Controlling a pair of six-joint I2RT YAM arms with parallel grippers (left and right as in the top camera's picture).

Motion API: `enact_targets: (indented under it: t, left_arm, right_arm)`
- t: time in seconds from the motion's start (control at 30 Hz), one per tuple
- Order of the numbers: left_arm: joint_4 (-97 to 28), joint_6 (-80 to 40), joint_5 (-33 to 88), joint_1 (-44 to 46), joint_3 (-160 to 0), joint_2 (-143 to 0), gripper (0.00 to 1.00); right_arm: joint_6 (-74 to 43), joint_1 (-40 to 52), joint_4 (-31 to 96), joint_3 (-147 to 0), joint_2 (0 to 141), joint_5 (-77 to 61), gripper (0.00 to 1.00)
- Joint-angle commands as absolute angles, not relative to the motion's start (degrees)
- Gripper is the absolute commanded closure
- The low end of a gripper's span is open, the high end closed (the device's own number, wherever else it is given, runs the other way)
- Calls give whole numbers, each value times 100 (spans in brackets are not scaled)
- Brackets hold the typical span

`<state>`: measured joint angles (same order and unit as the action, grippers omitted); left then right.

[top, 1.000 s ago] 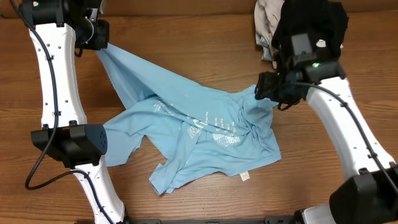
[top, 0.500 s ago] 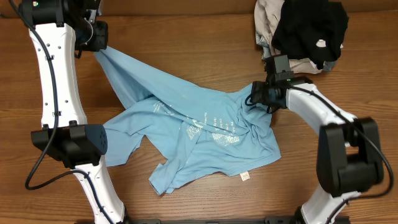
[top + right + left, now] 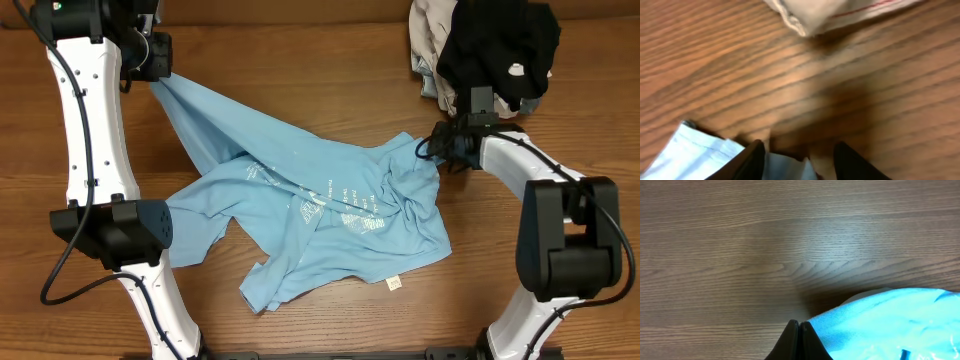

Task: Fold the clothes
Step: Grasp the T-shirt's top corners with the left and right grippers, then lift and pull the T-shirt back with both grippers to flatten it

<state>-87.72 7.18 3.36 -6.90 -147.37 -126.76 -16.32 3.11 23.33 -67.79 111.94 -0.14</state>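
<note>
A soft, rumpled light-blue T-shirt lies on the grained wooden surface — left tool clamped on its taut corner, right tool part-open astride a fold.

Light-blue T-shirt, crumpled and unfolded, sprawls across middle of table. White print faces up, one end stretched taut toward far-left, right edge bunched, maybe lifted.

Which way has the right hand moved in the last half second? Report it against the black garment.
Yes: the right hand shifted rightward, now below the black garment's left edge, at the T-shirt's corner.
</note>
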Motion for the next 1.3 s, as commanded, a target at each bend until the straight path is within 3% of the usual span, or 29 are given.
enact_targets:
  t: [0.0, 0.17, 0.23, 0.27, 0.47, 0.83, 1.27]
  left_arm:
    - [-8739, 552, 235, -722, -14894, -12589, 96]
    - [-8764, 552, 235, -722, -14894, -12589, 96]
    - [-8737, 552, 235, -722, -14894, -12589, 96]
    - [-8702, 552, 233, -722, -14894, -12589, 96]
    - [-8619, 266, 235, -838, -15417, -12584, 96]
    - [-9284, 261, 235, -1087, -17692, -12339, 96]
    - [-9321, 364, -211, -1330, -17908, -10669, 96]
  right_arm:
    - [-1601, 355, 2193, -6757, 11384, -419, 55]
    - [-1601, 357, 2211, -6755, 11590, -725, 64]
    - [-1605, 355, 2241, -6764, 11579, -819, 90]
    - [-1605, 355, 2257, -6779, 11546, -869, 96]
    - [-1566, 327, 3212, -7640, 11063, -1039, 96]
    - [-1079, 325, 6320, -10672, 9955, -1011, 96]
    - [-1061, 325, 7756, -12070, 8390, -1017, 96]
